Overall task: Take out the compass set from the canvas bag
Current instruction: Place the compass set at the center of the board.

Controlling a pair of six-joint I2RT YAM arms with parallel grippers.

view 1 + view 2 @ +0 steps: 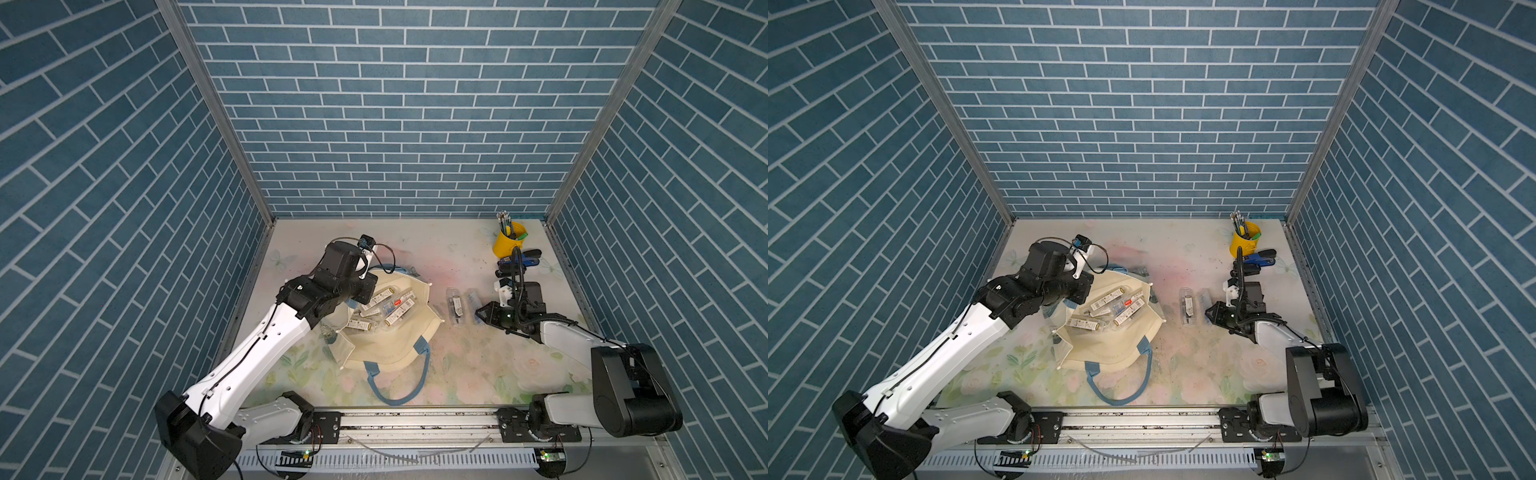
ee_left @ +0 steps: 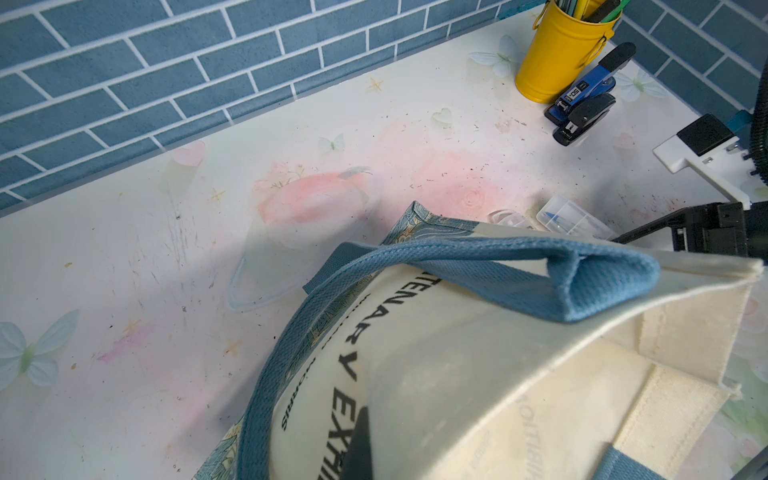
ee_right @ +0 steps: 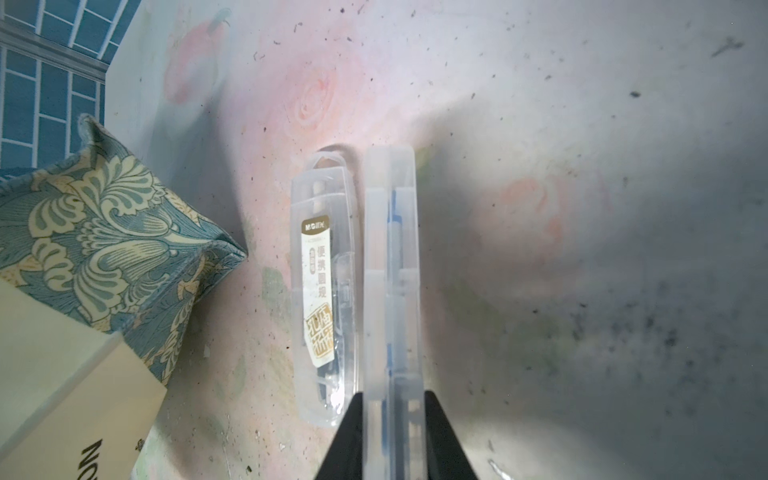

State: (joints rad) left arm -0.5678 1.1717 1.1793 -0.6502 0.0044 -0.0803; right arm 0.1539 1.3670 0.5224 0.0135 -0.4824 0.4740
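Holding, right pincer [image 3: 392, 397]: we see its two black fingers pressed against either side of a clear compass case [image 3: 390, 270], which stands on its narrow edge on the table [image 1: 415, 245], at the lower middle of the right wrist view.
Neighbour: a second clear compass case [image 3: 322, 291] with a gold-and-white label lies flat just left of the held one in that view. We cannot tell whether the two touch.
Left pincer [image 2: 365, 432]: closed on the rim of the canvas bag [image 1: 395, 353]. We make out only one dark finger, at the bottom edge of the left wrist view, against the cream cloth beside the dark lettering.
Bag's place: lower centre of the table in both top views, left of the two cases and apart from them. Its mouth gapes upward, with the left rim raised at the left pincer.
Bag's contents: several labelled cases [image 1: 386, 309] lie heaped inside.
Handle: a blue strap [image 1: 399, 386] loops flat on the table below the bag in a top view.
Far corner: a yellow cup [image 1: 508, 243] of pencils [image 1: 505, 220] stands at the table's upper right, with a blue stapler [image 2: 590, 89] and a black stapler [image 2: 586, 118] just beside it.
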